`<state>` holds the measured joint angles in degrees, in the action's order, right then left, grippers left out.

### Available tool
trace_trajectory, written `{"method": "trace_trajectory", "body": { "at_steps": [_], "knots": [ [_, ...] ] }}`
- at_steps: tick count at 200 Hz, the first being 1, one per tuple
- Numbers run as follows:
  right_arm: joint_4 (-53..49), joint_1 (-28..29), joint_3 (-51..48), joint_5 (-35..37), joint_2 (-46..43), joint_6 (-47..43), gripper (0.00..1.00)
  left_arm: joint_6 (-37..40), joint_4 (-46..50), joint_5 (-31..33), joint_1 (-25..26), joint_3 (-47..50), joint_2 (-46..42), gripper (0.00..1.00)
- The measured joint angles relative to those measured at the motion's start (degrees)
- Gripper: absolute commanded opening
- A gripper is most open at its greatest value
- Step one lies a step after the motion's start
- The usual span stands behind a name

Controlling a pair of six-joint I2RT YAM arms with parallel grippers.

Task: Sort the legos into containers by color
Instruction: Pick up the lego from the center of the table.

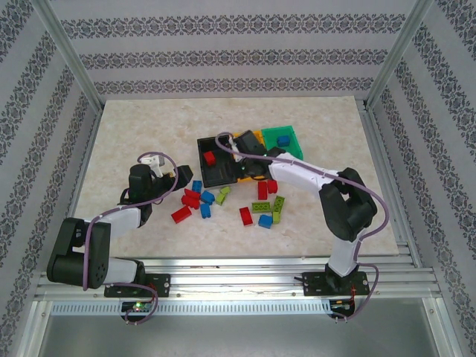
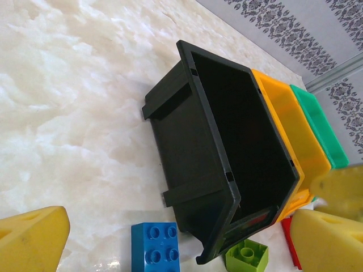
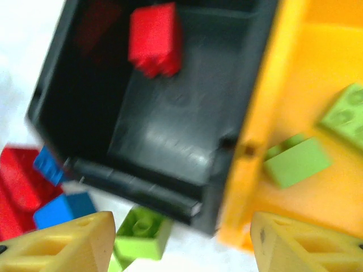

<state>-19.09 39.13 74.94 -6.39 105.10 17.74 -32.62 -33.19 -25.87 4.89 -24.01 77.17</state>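
Studded red brick (image 3: pixel 154 38), black bin (image 3: pixel 170 136) — glossy

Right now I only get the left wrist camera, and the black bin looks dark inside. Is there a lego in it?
Observer: Yes, one red brick is inside the black bin.
Operator: And the yellow one?
Observer: Two lime green bricks lie in the yellow-orange bin.
Operator: Where's my other arm?
Observer: The right end effector hangs over the wall between those two bins, jaws apart, holding nothing.
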Motion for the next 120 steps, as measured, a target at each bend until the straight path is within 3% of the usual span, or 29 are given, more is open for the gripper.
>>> {"method": "trace_trajectory", "body": {
  "at_steps": [32,120],
  "knots": [
    [-0.9,4.7,-4.7,-0.9,-1.7,0.1,0.64,0.0,0.0,0.0,0.0,0.0,0.0,1.0],
    [0.5,8.8,-6.1,-1.9,2.8,5.0,0.64,0.0,0.0,-0.3,0.0,0.0,0.6,1.0]
  ]
}}
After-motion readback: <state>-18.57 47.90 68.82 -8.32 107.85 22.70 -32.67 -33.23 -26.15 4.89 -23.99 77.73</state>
